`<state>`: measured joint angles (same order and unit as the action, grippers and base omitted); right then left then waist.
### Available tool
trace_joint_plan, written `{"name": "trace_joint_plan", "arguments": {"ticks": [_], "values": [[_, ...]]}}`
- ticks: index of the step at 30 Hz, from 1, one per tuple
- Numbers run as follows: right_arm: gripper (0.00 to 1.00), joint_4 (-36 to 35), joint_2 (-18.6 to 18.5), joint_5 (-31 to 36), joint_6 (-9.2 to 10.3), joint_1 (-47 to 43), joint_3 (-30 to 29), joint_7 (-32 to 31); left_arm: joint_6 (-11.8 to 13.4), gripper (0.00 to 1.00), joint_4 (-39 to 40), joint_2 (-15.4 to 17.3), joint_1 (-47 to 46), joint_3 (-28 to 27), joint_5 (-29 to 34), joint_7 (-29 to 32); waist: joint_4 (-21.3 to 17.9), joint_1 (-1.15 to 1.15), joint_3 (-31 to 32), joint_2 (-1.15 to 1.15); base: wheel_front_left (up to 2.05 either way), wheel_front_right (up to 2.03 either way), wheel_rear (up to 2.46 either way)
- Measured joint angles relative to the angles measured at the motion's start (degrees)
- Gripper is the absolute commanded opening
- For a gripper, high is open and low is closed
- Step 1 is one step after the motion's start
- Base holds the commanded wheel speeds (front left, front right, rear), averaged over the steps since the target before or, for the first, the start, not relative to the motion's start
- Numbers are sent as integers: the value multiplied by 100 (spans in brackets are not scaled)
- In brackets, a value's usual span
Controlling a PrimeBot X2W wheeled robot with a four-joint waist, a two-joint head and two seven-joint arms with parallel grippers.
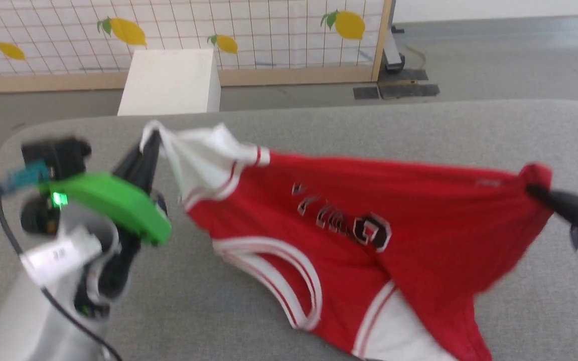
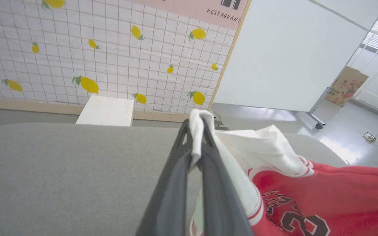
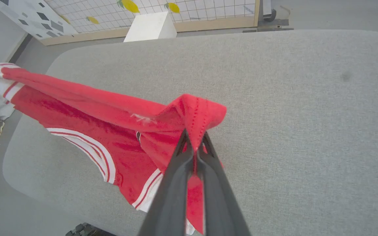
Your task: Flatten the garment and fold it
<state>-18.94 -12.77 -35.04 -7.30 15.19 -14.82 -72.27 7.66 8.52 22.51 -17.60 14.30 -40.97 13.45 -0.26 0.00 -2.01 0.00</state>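
Head view: the garment (image 1: 419, 210), a red jersey with white sleeves, hangs stretched between both arms over a grey padded table (image 1: 269, 321). The left gripper (image 1: 151, 138) pinches a white sleeve at the left, and the right gripper (image 1: 532, 190) clamps a bunched red corner at the right. Black, white-outlined lettering shows across the red cloth, and the striped neckline and the second white sleeve sag low toward the near edge of the table. A white box (image 1: 171, 82) stands on the floor beyond the table, in front of a lemon-print screen (image 1: 269, 30). Left wrist view: the two dark fingers are drawn together on a fold of white sleeve cloth that curls over their tips. The red body, with part of the number showing, falls away to the right above the table. Right wrist view: the fingers are closed tight on a stitched red fold that puffs above their tips. The jersey runs off leftward in a taut band, and its striped trim hangs below it over the table's near edge.
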Motion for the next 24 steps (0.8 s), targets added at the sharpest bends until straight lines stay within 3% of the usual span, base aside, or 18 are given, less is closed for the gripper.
{"name": "trace_joint_plan", "arguments": {"ticks": [8,13,19,24], "values": [[0,235,-377,-56,0,1519,-52,-498,-366,0,-447,244,-2269,108,307,478,8,0,133,0,0,0,0],[0,482,-414,47,0,2358,80,-615,-441,0,-980,324,-3453,59,436,595,-53,0,-14,0,0,0,0],[0,845,-240,535,0,3587,319,-488,-505,0,-1761,542,-4827,-20,771,649,-136,0,-439,0,0,0,0],[0,1360,110,1312,0,4736,527,-79,-516,0,-2398,767,-5863,11,1200,497,-219,0,-1015,0,0,0,0]]}}
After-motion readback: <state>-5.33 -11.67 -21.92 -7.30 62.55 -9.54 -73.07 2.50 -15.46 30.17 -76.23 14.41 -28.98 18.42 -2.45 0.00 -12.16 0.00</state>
